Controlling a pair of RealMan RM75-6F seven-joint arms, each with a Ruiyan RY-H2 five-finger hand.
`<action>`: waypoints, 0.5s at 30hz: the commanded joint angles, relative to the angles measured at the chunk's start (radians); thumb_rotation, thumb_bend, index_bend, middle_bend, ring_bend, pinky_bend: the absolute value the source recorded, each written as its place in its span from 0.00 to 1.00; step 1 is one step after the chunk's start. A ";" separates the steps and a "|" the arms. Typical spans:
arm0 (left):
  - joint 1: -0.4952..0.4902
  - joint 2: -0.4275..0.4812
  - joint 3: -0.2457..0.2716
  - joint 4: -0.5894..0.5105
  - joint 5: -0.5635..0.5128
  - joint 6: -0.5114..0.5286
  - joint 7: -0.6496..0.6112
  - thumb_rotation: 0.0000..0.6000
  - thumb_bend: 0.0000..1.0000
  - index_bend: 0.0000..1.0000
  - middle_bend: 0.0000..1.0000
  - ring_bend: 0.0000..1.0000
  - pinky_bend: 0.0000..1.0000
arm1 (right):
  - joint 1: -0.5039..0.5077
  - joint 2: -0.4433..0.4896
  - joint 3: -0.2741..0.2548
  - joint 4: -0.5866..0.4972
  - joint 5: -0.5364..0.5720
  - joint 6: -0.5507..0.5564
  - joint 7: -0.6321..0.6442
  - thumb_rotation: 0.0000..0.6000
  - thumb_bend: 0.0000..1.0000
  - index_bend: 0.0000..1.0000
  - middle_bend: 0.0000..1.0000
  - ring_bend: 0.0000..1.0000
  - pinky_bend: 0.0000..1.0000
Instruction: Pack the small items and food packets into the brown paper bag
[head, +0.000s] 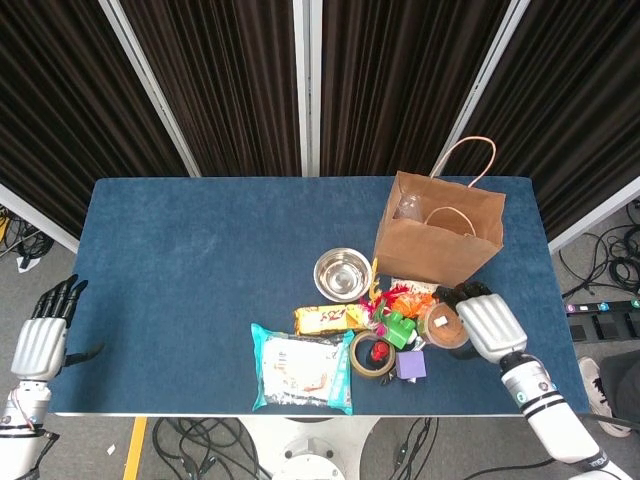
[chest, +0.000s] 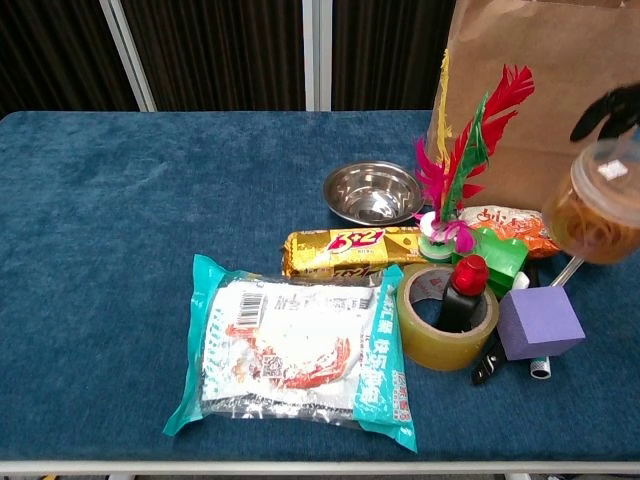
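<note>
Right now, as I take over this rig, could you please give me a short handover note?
Right hand holds the clear tub of rubber bands lifted off the table, in front of the brown paper bag.
Left hand is open, off the table's left edge.
Whether anything is in the bag already cannot be told.
Left on the table: noodle packet, gold biscuit pack, tape roll, purple cube, feather shuttlecock, orange snack packet, steel bowl.

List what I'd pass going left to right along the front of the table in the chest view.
Noodle packet → roll of tape with the red-capped bottle standing inside it → purple block. Above and right of the block, the right hand holds the tub of rubber bands off the table.
</note>
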 joint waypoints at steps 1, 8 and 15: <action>-0.005 0.001 -0.003 -0.008 0.001 -0.002 0.007 1.00 0.13 0.08 0.06 0.00 0.12 | 0.035 0.107 0.084 -0.104 0.025 0.041 -0.003 1.00 0.09 0.25 0.41 0.21 0.20; -0.017 0.010 -0.013 -0.037 -0.003 -0.008 0.025 1.00 0.13 0.08 0.06 0.00 0.12 | 0.111 0.226 0.238 -0.209 0.097 0.093 0.004 1.00 0.09 0.25 0.42 0.21 0.21; -0.023 0.018 -0.016 -0.055 -0.006 -0.014 0.037 1.00 0.13 0.08 0.06 0.00 0.12 | 0.228 0.257 0.363 -0.175 0.246 0.100 -0.013 1.00 0.10 0.26 0.43 0.22 0.22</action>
